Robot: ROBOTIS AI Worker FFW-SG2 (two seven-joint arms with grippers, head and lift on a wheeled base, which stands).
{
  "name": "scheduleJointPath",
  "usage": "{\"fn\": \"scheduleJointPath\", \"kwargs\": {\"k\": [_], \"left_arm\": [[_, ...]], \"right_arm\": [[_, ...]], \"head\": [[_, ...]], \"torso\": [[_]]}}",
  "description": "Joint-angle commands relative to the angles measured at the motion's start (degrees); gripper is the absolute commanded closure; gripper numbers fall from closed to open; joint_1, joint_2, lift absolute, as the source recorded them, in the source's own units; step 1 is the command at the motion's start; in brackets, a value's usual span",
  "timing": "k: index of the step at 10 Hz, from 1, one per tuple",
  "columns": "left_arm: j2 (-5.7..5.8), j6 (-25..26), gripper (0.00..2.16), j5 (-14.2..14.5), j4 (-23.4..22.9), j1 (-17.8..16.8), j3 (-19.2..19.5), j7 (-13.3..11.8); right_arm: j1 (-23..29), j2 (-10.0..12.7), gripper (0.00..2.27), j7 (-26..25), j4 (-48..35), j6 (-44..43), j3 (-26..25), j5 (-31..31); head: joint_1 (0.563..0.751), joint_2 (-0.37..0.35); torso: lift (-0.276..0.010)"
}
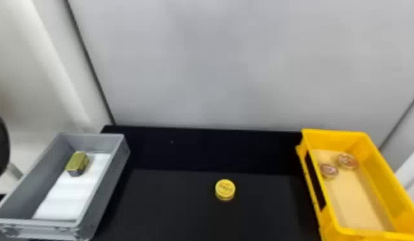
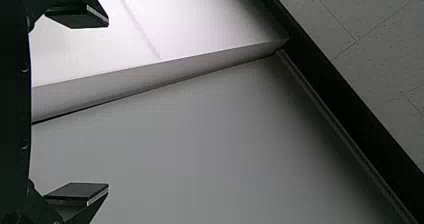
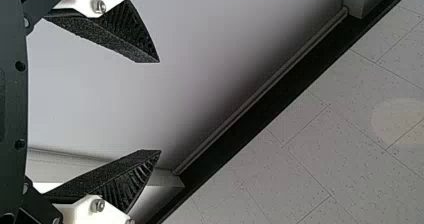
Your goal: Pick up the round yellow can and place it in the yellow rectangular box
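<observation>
Table [image 1: 171, 208]: was black and flat, with a pale grey wall [image 1: 232, 64] behind its far edge.
Yellow can [image 1: 225, 189]: stood between two boxes, well apart from both, with black tabletop on either side.
Yellow box [image 1: 331, 139]: stood right, its raised side facing the can; two round tins [image 1: 347, 161] lay inside, towards the far end.
Grey box [image 1: 107, 186]: stood left, holding a green block [image 1: 76, 162].
Left gripper [image 2: 108, 104]: had its jaws spread.
Right gripper [image 3: 160, 106]: was also spread.

The round yellow can [image 1: 225, 189] seems to bear lettering on top, none readable.
</observation>
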Motion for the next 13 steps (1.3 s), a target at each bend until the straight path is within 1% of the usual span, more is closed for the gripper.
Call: {"fn": "scheduleJointPath", "kwargs": {"k": [1,6,8,9,10,11,12,13], "left_arm": [[-0.01,-0.01,0.12,0.0,-0.07,0.02,0.0,0.0],[-0.01,-0.01,0.12,0.0,-0.16,0.02,0.09,0.0],[-0.01,-0.01,0.12,0.0,-0.16,0.02,0.09,0.0],[-0.1,-0.01,0.12,-0.17,-0.16,0.02,0.09,0.0],[-0.28,-0.01,0.12,-0.17,-0.07,-0.07,0.0,0.0],[-0.28,-0.01,0.12,-0.17,-0.07,-0.25,-0.44,0.0],[-0.28,0.17,0.12,-0.17,-0.07,-0.33,-0.44,0.0],[-0.28,0.17,0.12,-0.17,-0.07,-0.33,-0.26,0.0]], "right_arm": [[0.07,0.0,0.16,-0.03,-0.02,-0.12,-0.05,0.0],[0.16,0.0,0.16,0.06,-0.28,0.67,-0.23,0.0],[0.87,0.17,0.16,-0.47,-0.28,4.98,0.21,-1.32],[1.31,0.26,0.16,-0.91,-0.28,8.23,0.39,-2.63],[1.48,0.44,0.16,-1.79,-0.19,12.71,0.65,-5.98],[1.39,0.7,0.16,-1.96,-0.02,19.22,0.39,-10.64],[2.01,1.32,0.16,-2.05,0.86,22.91,0.39,-13.45],[2.45,2.63,0.16,-2.05,2.35,25.55,0.92,-14.95]], "head": [[0.663,0.054],[0.663,0.054],[0.663,0.054],[0.663,0.054],[0.663,0.054],[0.663,0.054],[0.663,0.054],[0.663,0.054]], "torso": [[-0.01],[-0.01],[-0.01],[-0.01],[-0.01],[-0.01],[-0.01],[-0.01]]}}
